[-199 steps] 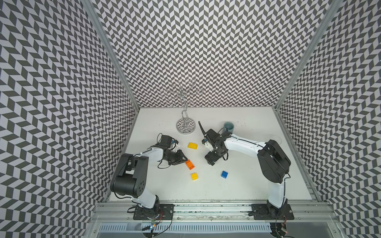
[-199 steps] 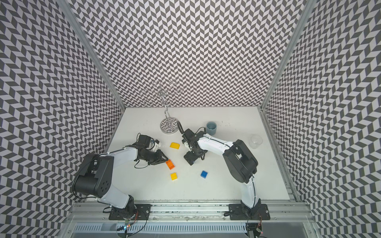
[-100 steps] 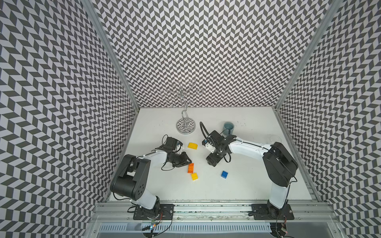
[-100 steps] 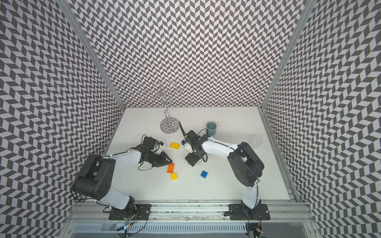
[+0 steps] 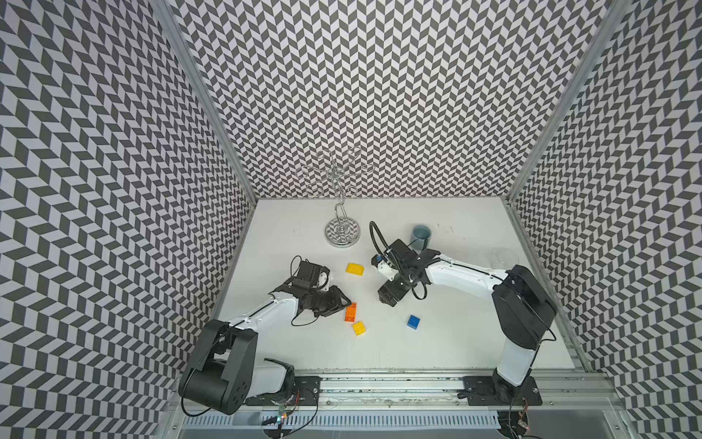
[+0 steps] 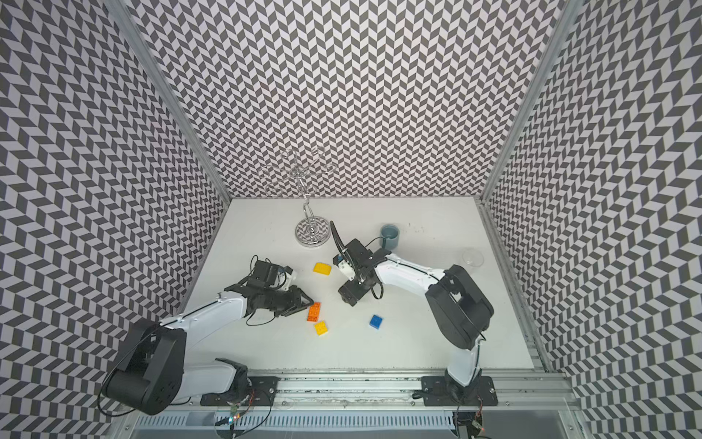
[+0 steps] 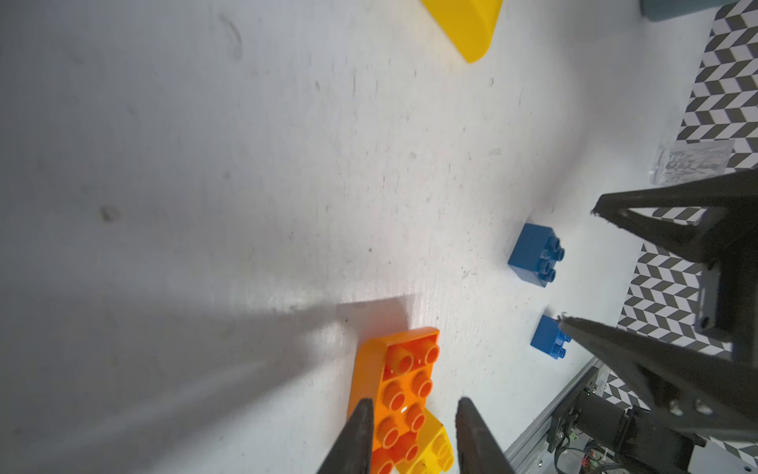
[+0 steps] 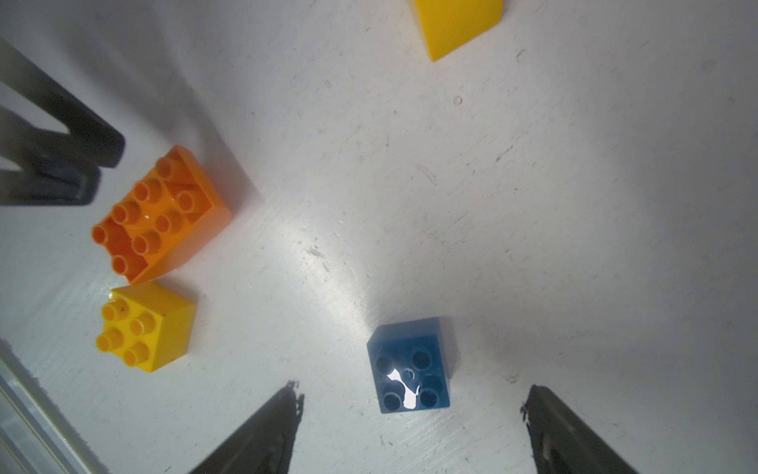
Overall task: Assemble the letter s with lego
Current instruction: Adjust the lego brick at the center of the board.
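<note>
Although your left gripper (image 5: 343, 302) has its jaws drawn partly together, it grips nothing; its tips sit at one end of the orange brick (image 8: 160, 213), and whether they touch it you cannot tell; your right gripper (image 5: 387, 297) stands wide open and empty over the table (image 5: 456, 342); the first blue brick (image 8: 410, 361) lies studs up between the lines of its fingers, ahead of the tips and untouched; every brick lies loose, none stacked; the yellow square brick (image 8: 147, 328) sits corner to edge with the orange one, the other yellow brick (image 5: 355, 268) shows only a smooth face, apart toward the back, and the second blue brick (image 5: 413, 322) rests nearer the front rail (image 5: 380, 384). Both top views hide the first blue brick beneath the right gripper; the left wrist view cuts off the orange brick's near end, and a right finger covers part of the second blue brick there.
</note>
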